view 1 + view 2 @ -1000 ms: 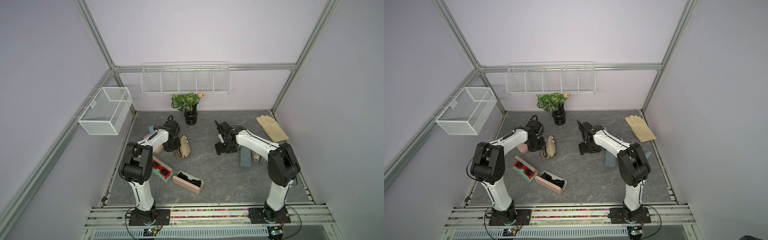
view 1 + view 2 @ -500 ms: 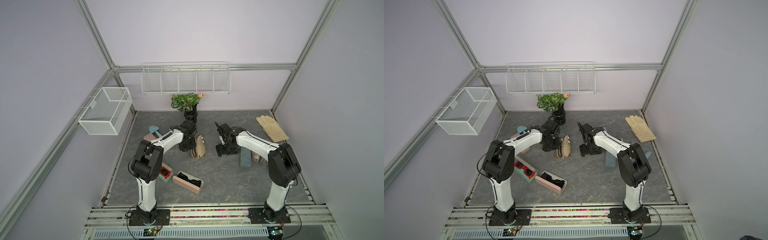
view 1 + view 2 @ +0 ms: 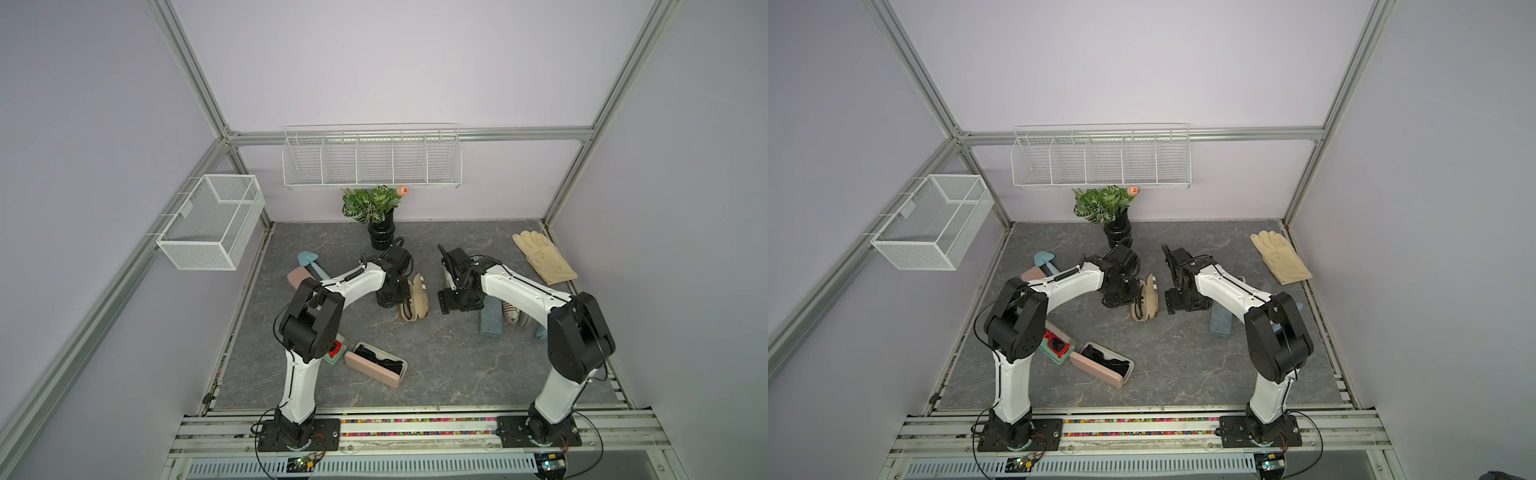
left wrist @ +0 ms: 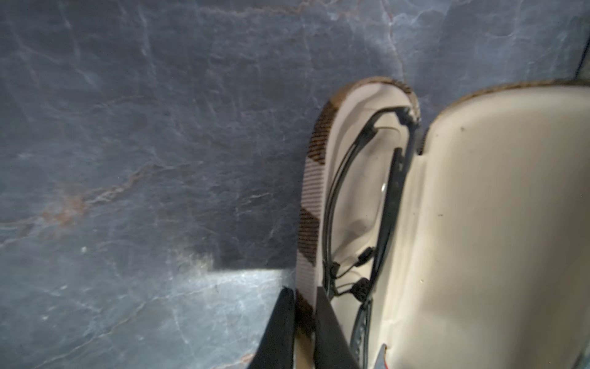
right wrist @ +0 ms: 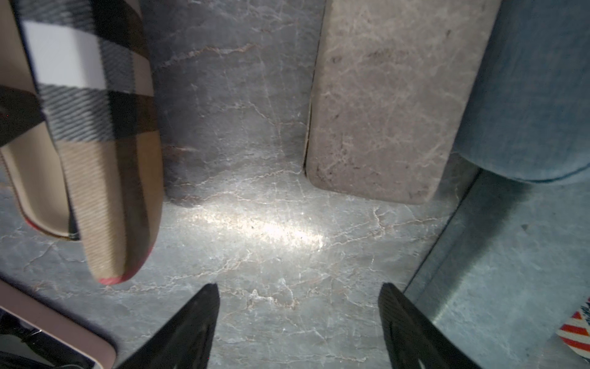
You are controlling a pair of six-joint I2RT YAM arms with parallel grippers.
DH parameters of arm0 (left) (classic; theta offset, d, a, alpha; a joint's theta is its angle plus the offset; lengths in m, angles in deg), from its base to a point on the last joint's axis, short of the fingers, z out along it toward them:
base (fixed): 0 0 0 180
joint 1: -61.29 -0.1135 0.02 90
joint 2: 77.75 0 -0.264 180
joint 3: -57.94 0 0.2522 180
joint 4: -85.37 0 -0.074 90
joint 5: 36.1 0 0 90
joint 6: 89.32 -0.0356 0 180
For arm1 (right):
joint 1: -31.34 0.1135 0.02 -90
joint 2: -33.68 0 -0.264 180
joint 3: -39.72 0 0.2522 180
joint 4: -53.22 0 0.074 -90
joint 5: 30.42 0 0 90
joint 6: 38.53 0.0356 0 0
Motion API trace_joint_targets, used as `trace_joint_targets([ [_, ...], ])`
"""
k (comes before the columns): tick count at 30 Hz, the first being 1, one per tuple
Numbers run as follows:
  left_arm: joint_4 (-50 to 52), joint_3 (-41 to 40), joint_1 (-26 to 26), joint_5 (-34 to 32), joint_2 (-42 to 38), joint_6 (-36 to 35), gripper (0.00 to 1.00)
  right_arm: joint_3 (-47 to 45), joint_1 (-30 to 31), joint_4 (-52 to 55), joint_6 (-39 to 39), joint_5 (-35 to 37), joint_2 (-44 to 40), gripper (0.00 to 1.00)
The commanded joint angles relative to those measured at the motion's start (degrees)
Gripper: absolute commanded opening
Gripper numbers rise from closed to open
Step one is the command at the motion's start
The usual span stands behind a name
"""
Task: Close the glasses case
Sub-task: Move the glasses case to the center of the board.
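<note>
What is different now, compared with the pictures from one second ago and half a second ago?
The left gripper, shut on the rim of the open plaid glasses case, has carried it toward the robot's right, near the right gripper. No grip was taken or released. Unchanged: the right gripper, open and in place; the pink case; the glove.

No lettering, label, brand or number can be read on anything in these views.

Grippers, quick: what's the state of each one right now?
Left gripper: shut on the rim of the plaid glasses case.
Right gripper: open, holding nothing.
</note>
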Motion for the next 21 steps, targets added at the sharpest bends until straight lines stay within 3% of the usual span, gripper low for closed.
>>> trace_joint_targets([
  [1, -1.0, 2.3, -0.1, 0.5, 0.6, 1.4, 0.15, -1.0, -0.5, -0.5, 0.9, 0.0, -2.6, 0.82],
  [12, -1.0, 3.2, 0.0, 1.6, -1.1, 1.7, 0.38, -0.4, -0.7, 0.2, 0.6, -0.2, -4.6, 0.82],
  [21, 1.3, 4.5, 0.0, 0.3, -6.6, 1.1, 0.44, 1.5, -0.7, 1.1, -0.2, -0.4, -5.7, 0.82],
])
